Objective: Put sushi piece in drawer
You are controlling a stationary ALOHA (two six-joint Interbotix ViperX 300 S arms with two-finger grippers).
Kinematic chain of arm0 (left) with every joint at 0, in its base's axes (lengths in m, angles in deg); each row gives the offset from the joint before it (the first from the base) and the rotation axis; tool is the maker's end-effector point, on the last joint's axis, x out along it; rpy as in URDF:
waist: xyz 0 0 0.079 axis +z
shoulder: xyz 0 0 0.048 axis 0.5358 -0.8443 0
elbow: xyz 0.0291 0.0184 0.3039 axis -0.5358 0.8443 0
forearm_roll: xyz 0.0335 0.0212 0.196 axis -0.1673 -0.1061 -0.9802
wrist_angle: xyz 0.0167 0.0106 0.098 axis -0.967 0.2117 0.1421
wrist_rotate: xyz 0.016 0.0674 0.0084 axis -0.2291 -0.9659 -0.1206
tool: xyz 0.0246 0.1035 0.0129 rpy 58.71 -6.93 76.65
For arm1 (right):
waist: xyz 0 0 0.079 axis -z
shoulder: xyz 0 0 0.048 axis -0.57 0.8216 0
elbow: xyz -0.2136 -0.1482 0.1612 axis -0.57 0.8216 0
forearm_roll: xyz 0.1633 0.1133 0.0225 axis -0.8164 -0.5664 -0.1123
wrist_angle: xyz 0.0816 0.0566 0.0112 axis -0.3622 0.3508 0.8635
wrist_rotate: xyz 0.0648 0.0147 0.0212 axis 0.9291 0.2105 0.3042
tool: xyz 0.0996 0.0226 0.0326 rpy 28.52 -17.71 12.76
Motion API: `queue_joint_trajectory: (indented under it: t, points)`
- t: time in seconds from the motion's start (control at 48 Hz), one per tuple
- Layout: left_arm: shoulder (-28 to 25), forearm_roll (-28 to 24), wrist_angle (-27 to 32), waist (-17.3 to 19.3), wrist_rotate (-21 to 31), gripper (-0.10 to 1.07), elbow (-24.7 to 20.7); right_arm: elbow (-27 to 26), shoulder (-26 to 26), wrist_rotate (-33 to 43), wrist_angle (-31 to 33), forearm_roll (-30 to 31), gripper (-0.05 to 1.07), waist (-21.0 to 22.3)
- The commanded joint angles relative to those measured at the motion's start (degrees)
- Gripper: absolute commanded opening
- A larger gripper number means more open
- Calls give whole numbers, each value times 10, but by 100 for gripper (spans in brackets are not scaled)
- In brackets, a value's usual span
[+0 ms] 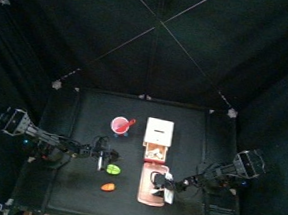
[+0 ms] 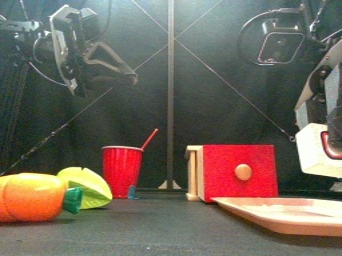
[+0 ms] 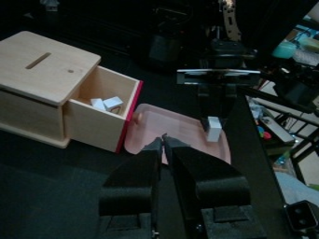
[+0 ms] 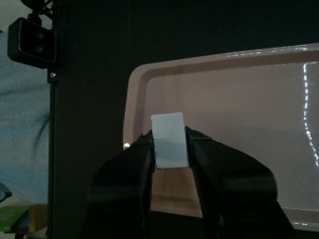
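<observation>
The right end effector point(image 4: 169, 157) is clamped on a small white sushi piece point(image 4: 169, 140), which stands upright between its two black jaws; it hangs over one end of the long pale pinkish tray, with the piece above the tray's floor near its rim; whether the piece touches the tray I cannot tell. In the left wrist view the same right end effector point(image 3: 214, 119) shows from the side, coming down over the tray with the white piece point(image 3: 214, 123) at its tip. The tray point(image 3: 174, 131) lies on the black surface point(image 3: 50, 187), one end just beside the small cream box cabinet point(image 3: 44, 79), which has a dark slot on top and a red front; small white blocks point(image 3: 103, 103) sit in the cabinet's open drawer. The left end effector point(image 3: 165, 149) hovers near the tray with its jaws together, holding nothing. From the front, a red cup point(image 2: 123, 170) with a straw stands behind an orange and green toy fruit point(image 2: 34, 197); the cabinet's red front point(image 2: 238, 172) carries a round wooden knob point(image 2: 242, 171); the tray point(image 2: 287, 212) lies in front of it.
</observation>
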Motion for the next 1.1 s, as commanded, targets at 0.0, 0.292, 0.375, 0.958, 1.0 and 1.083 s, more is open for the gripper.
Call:
queue_joint_trajectory:
  t: [0.0,0.292,0.375,0.958,1.0,1.083]
  points:
    - [4,-2,-5,2,0,56,-12,-4,-8,-1,1,0,52,2]
    - [4,-2,-5,2,0,56,-10,-5,-27,-2,9,5,52,28]
    - [4,-1,-5,2,1,56,-10,-7,-39,-2,18,15,52,52]
    - [-9,0,-5,2,2,56,-13,30,-182,6,198,54,53,158]
    - [-9,0,-4,2,2,56,-14,35,-185,6,212,47,53,156]
    - [-10,0,-5,2,2,56,-13,43,-185,5,236,33,53,156]
